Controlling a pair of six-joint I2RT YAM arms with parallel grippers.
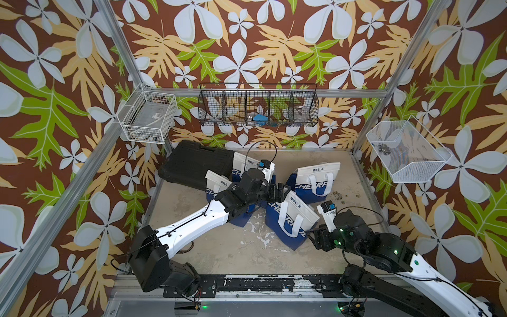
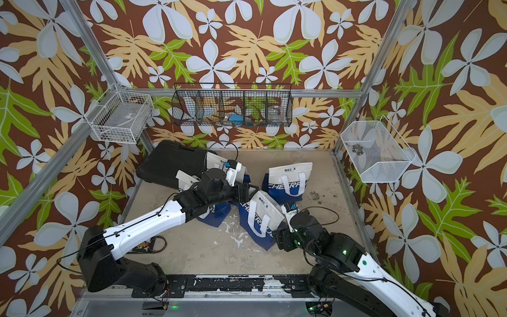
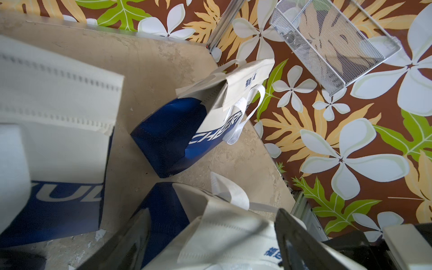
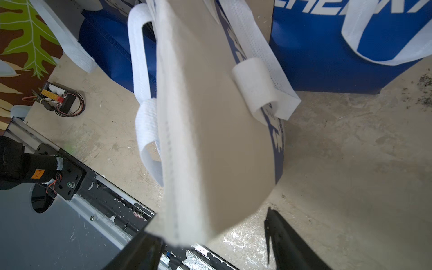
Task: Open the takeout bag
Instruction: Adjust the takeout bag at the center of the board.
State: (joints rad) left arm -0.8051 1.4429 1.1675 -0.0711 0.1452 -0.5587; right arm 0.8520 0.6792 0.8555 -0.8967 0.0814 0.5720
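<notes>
1. item: takeout bag (image 1: 297, 210), blue below and white above. it is sitting just right of centre in both top views, leaning over on the table (image 1: 233, 255), with its top pointing to the upper right of the frame.
2. neighbours: a second bag (image 1: 314, 179) is standing near it toward the upper right. more bags (image 1: 216, 181) are lying partly under the left arm, beside a black case (image 1: 194, 162).
3. left gripper (image 1: 285, 192): it is hovering at the bag's upper-left end. in the left wrist view its fingers (image 3: 299, 243) are standing wide apart with the white top fabric between them, and nothing is being clamped.
4. right gripper (image 1: 315, 237): it is sitting at the bag's lower-right end. in the right wrist view its jaws are spread and the stitched rim (image 4: 177, 163) is lying between them, brushing one finger but not being pinched.
5. mouth: the two walls are lying flat together, so the bag is looking unopened.
6. handling, as a judgement: the fabric is looking thin, soft and non-woven. the bag is probably light, so it is likely to slide or tip rather than resist a pull.
7. hold points, as a judgement: the loop handles (image 4: 261, 84) are flopping loose and giving poor control. the stitched rim beside a handle root is looking firmer, and each gripper is best taking one wall only before drawing the walls apart.
</notes>
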